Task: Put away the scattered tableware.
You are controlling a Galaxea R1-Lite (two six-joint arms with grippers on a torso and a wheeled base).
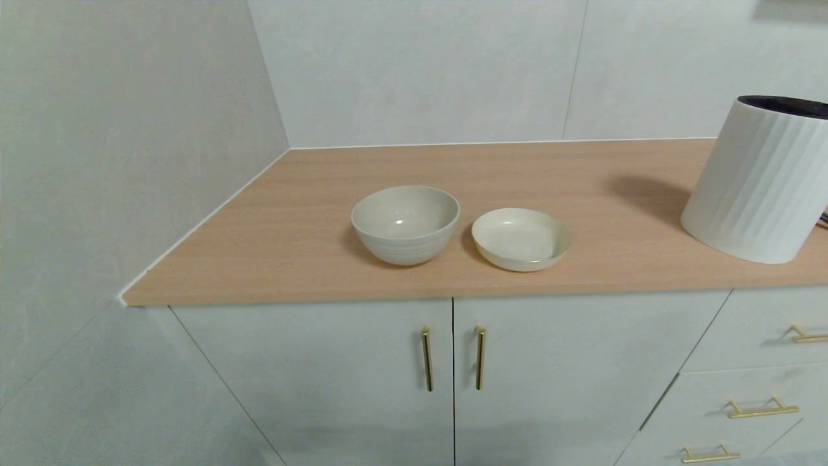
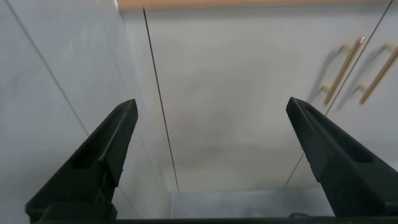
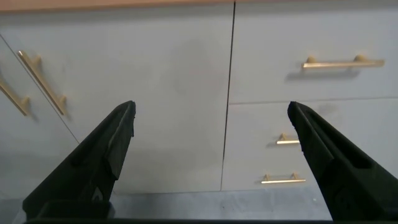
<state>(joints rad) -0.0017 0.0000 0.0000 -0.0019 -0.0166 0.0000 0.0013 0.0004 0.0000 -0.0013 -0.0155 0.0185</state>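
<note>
Your left end effector (image 2: 211, 104) stands open. Its two dark fingers (image 2: 102, 162) are spread wide with nothing between them, and their roots are cut off at the frame edge. It faces the pale cabinet doors (image 2: 236, 112) from close by. Your right end effector (image 3: 211, 107) is also open and empty. It faces the seam between the doors and a stack of drawers (image 3: 317, 81), and one finger partly hides the lowest drawer.

From the head view, the two doors meet at a centre seam, with an upright gold handle (image 1: 426, 358) on either side of it. The drawers lie to the right and are cut off at the frame's right and bottom edges.

Above the doors lies the wooden tabletop (image 1: 291, 220). The tableware sits on it near the front edge. The deeper bowl (image 1: 405, 223) is on the left and the shallow dish (image 1: 521, 238) just beside it on the right. Both are upright, with a narrow shadowed gap between them.

Farther right, well apart from the dish, stands a white ribbed container (image 1: 757, 188). Its right side is cut off and its inside is too dark to make out. A small dark item at its base, by the frame edge, cannot be identified.

Pale walls (image 1: 420, 71) close the tabletop at the back and on the left.
</note>
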